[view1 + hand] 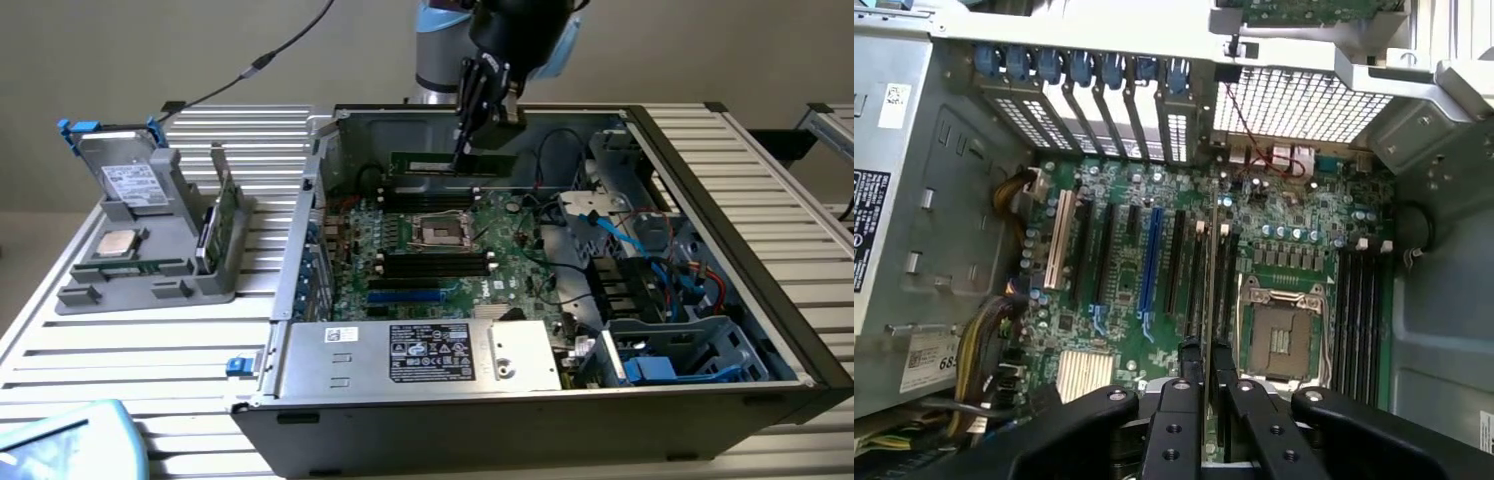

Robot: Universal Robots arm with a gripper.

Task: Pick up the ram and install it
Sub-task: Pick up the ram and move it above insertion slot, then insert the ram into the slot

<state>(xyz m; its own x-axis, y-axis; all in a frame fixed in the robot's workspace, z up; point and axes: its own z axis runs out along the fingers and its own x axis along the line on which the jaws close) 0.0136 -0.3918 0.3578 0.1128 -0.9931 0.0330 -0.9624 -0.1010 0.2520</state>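
My gripper (462, 152) hangs inside the open computer case (721, 190) and is shut on the ram (424, 162), a long green stick held level by its upper edge. The stick hovers above the motherboard (514, 255), over the near memory slots between the CPU socket (438, 232) and the blue slot. In the wrist view the ram (1211, 260) shows edge-on as a thin line running out from between the two black fingers (1191, 365). It lies along the memory slots (1199, 275) beside the CPU socket (1279, 340), and the gripper (1207, 350) is centred over it.
The case's far wall and side walls ring the board. A power supply (414, 352) sits at the near edge, and a drive cage with blue cables (661, 300) at the exterior view's right. A grey holder (147, 265) outside the case carries a silver drive (131, 185) and processor chip (118, 242).
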